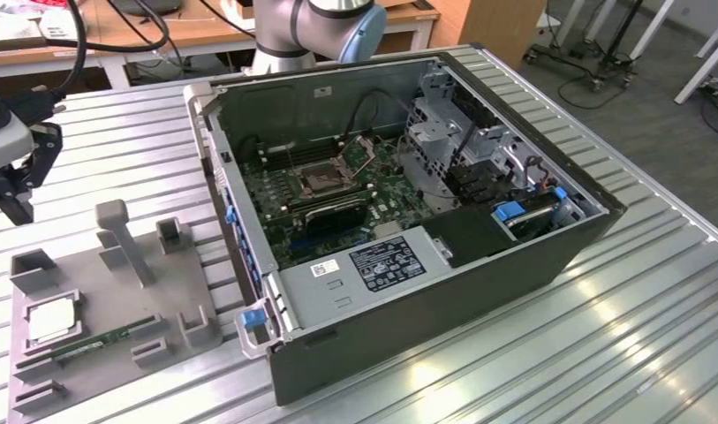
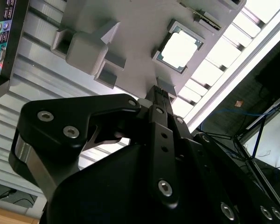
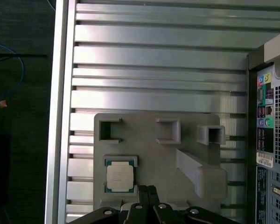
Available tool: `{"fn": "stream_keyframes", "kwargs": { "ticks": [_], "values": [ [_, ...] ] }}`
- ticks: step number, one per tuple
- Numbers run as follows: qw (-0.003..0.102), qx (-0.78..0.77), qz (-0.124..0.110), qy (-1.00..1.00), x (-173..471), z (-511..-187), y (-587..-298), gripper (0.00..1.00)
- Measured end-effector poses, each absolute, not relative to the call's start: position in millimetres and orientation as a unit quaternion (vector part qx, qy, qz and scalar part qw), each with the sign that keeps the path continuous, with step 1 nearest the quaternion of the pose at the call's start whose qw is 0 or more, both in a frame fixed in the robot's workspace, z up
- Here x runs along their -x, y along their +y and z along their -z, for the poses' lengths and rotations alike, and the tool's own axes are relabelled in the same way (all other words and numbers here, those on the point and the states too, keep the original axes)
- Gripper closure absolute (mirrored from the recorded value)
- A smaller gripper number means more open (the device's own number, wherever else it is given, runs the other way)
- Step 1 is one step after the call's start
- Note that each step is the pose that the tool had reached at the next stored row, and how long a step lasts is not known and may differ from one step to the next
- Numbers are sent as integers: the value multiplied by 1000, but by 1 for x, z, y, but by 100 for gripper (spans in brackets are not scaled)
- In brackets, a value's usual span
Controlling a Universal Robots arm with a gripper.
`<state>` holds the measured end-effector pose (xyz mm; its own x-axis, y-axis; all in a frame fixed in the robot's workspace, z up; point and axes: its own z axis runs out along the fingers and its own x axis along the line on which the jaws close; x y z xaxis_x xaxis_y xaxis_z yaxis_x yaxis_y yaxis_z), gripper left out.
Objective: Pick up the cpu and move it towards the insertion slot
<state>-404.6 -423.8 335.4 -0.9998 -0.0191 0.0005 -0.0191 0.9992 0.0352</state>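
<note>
The end effector (image 1: 17,212) hangs above the bench (image 1: 594,353) at 9 o'clock in the exterior view. In both wrist views its fingertips (image 3: 147,189) meet in a narrow seam with nothing between them, so no grasp has been made.

The cpu (image 1: 52,318) lies flat, silvery side up, in a square pocket of the grey fixture (image 1: 111,291) at 8 o'clock in the exterior view. The pocket corners likely keep it square for a straight-down pick. The first wrist view looks down on the cpu (image 3: 120,176), which sits just beside the fingertips' line, not under it.

The insertion slot (image 1: 323,179) sits on the board inside the open computer case (image 1: 453,291). From the cpu it lies at 2 o'clock, well apart. 1 green memory stick (image 1: 100,343) rests in the fixture near the cpu, untouched.
</note>
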Motion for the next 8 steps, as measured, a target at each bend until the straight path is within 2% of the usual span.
{"fn": "stream_keyframes", "kwargs": {
  "ticks": [8],
  "values": [
    [0,-10,18,-1000,407,-329,-428,89]
  ]
}}
